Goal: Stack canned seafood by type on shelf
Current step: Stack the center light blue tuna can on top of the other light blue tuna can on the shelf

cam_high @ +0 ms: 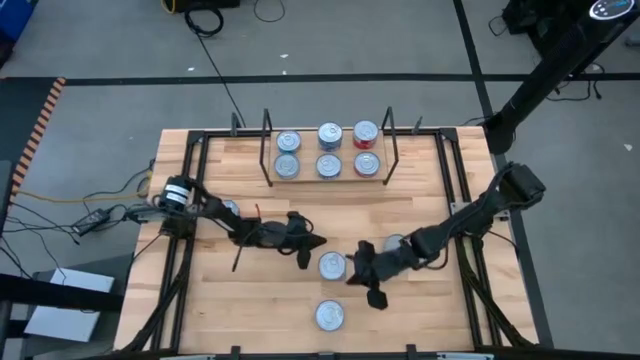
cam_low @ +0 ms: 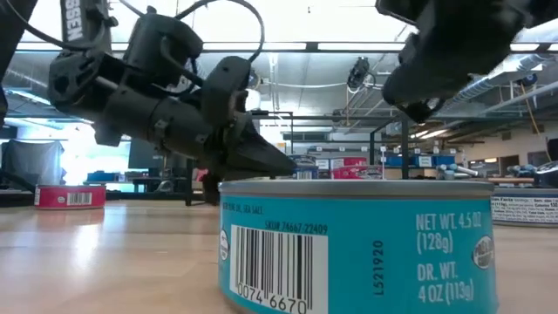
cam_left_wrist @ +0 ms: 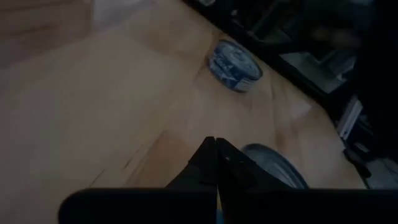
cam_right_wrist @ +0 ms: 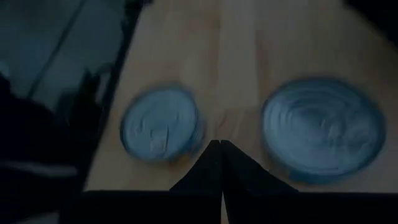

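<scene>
Tins everywhere, folks: six already sit on the shelf [cam_high: 327, 180] at the far side of the table [cam_high: 420, 215], blue-labelled ones to the left and middle, two red ones [cam_high: 366, 133] at the right end, and loose ones wait in the open. One loose tin [cam_high: 332, 265] lies mid-table between the two arms, another [cam_high: 331, 315] nearer the front edge, and that front one fills the low view with its teal label [cam_low: 357, 249]. The left gripper [cam_high: 312, 243] hovers just beside the middle tin, fingers pressed together and holding nothing; the right gripper [cam_high: 362, 268] hangs close on the tin's other side, likewise closed and empty. My read on these cans: stiff, compact, with some heft for their size, and no crushing worry. But the lid is shiny and the side wall smooth, so slippery. Best bet is opening wide and pinching across the round side wall, low and level, so it stays flat.
</scene>
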`<state>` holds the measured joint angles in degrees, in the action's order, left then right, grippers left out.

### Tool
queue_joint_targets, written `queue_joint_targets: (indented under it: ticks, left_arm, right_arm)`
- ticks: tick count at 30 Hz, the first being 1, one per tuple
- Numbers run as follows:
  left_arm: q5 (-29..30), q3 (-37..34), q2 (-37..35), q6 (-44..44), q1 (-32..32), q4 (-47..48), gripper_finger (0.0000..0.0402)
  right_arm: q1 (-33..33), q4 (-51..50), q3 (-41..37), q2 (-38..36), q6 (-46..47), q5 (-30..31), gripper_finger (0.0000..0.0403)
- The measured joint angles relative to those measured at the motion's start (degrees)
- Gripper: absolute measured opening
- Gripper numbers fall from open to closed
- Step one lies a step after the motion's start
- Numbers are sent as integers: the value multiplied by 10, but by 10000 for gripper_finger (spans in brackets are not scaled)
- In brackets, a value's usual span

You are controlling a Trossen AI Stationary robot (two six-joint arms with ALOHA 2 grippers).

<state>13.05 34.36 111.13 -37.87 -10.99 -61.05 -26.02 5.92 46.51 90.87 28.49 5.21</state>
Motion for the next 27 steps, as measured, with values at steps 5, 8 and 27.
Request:
queue_joint_targets:
  ticks: [5, 8, 27]
  left_arm:
    - [-20, 35, 45, 8, 3, -7, 0]
    - [-27, 45, 58, 29, 2, -13, 0]
    - [-30, 62, 76, 77, 2, -5, 0]
  right_arm:
    - [-17, -12, 8, 50, -15, -14, 7]
    - [-18, 0, 14, 92, -14, -4, 7]
    - [-3, 78, 41, 150, -14, 36, 7]
